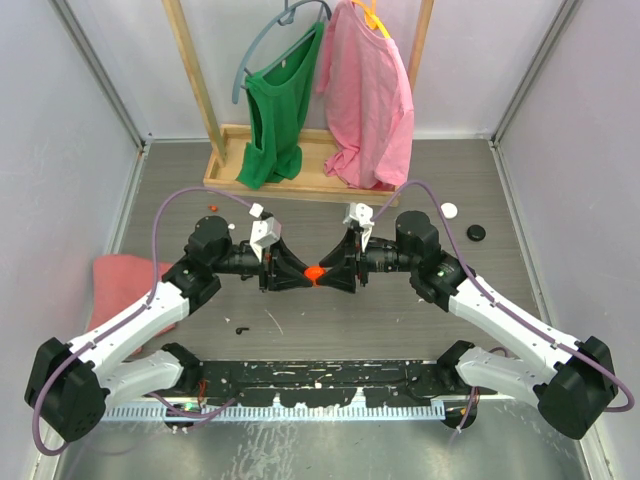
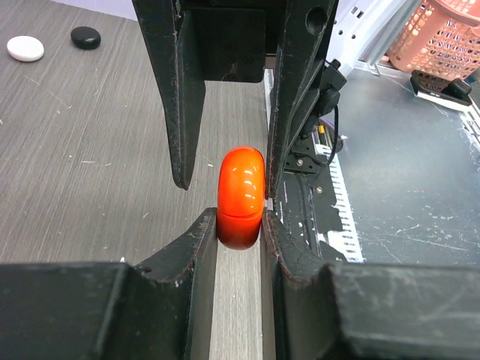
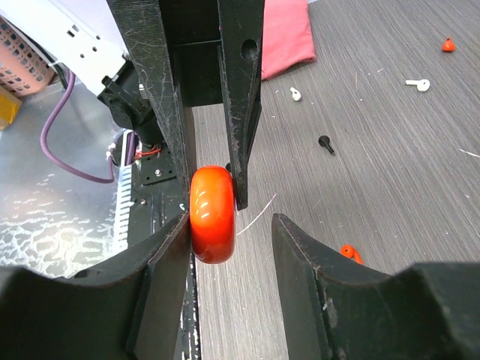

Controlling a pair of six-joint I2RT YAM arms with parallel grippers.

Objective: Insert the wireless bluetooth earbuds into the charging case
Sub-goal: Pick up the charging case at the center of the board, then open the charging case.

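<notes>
An orange-red charging case (image 1: 315,272), closed, hangs above the table's middle between both grippers. My left gripper (image 2: 238,219) is shut on the case (image 2: 240,187), clamping its lower end. My right gripper (image 3: 231,221) is open: one finger touches the case (image 3: 212,210) and the other stands apart from it. Loose earbuds lie on the table: two white ones (image 3: 295,94) (image 3: 417,84), a black one (image 3: 325,142) and two orange ones (image 3: 448,45) (image 3: 349,253). In the top view the black earbud (image 1: 242,329) and one orange earbud (image 1: 213,204) show.
A white puck (image 1: 449,209) and a black puck (image 1: 477,233) lie at the back right. A folded pink cloth (image 1: 120,280) sits at the left. A wooden rack (image 1: 225,165) with a green and a pink shirt stands at the back. A pink basket (image 2: 442,37) is off the table.
</notes>
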